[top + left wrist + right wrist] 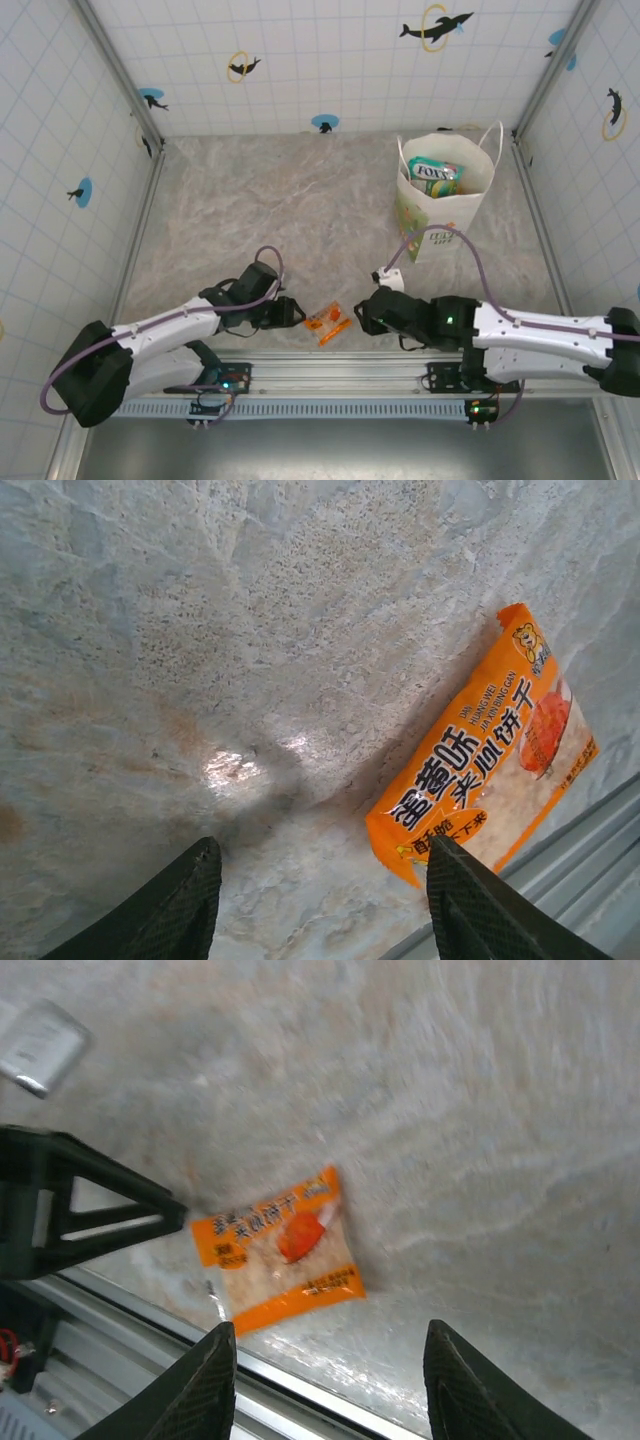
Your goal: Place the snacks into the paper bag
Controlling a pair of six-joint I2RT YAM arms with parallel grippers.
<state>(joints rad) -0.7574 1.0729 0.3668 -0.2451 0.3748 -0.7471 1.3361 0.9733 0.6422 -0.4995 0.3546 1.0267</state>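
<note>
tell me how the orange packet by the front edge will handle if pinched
The orange packet lies thin and flat, so it is probably light and likely sags when lifted by one edge. Its glossy film may slide rather than lift if pushed. Its pale middle looks like crackers, which could crumble under a hard pinch.

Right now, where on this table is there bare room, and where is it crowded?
The marble table lies bare from the left wall across to the paper bag. Crowded: the near edge, where a small orange packet lies between the left hand and right hand.
</note>
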